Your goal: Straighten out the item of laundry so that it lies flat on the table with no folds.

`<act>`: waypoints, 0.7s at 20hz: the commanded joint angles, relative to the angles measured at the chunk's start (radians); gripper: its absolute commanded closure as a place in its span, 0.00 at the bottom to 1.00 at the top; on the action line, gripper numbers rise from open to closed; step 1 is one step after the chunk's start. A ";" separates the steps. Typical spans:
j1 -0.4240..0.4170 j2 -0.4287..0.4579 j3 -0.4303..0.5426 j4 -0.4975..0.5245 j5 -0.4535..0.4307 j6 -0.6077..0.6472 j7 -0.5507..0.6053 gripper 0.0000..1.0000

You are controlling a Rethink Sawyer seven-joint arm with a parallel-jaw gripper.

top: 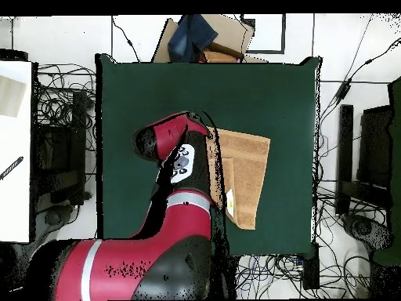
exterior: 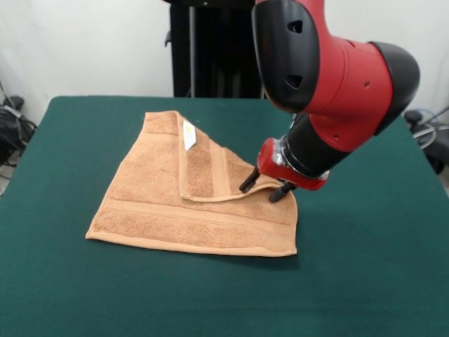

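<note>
The item of laundry (exterior: pixel 161 203), a tan terry towel, lies on the green table (exterior: pixel 351 281) a little left of centre. Its far right corner is folded over toward the middle, so a triangular flap with a white tag (exterior: pixel 189 133) lies on top. My gripper (exterior: pixel 265 187) is down at the tip of that flap, near the towel's right edge. Its two black fingers (exterior: pixel 249 181) stand apart, one on each side of the folded edge. In the overhead view the towel (top: pixel 249 168) shows right of the arm, which hides the gripper.
The red and black arm (exterior: pixel 330 77) reaches over the towel's right side. Green cloth (top: pixel 141 94) stretches wide around the towel. Beyond the table, a cardboard box with blue cloth (top: pixel 205 35) and many cables (top: pixel 59 110) lie on the floor.
</note>
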 commanded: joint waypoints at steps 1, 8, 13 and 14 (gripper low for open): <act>0.010 0.050 0.063 0.000 -0.051 0.063 -0.105 0.00; 0.018 0.060 0.059 -0.021 -0.056 0.114 -0.132 0.00; 0.028 0.046 0.044 -0.018 -0.061 0.147 -0.134 0.00; 0.030 0.040 0.037 -0.019 -0.063 0.156 -0.132 0.00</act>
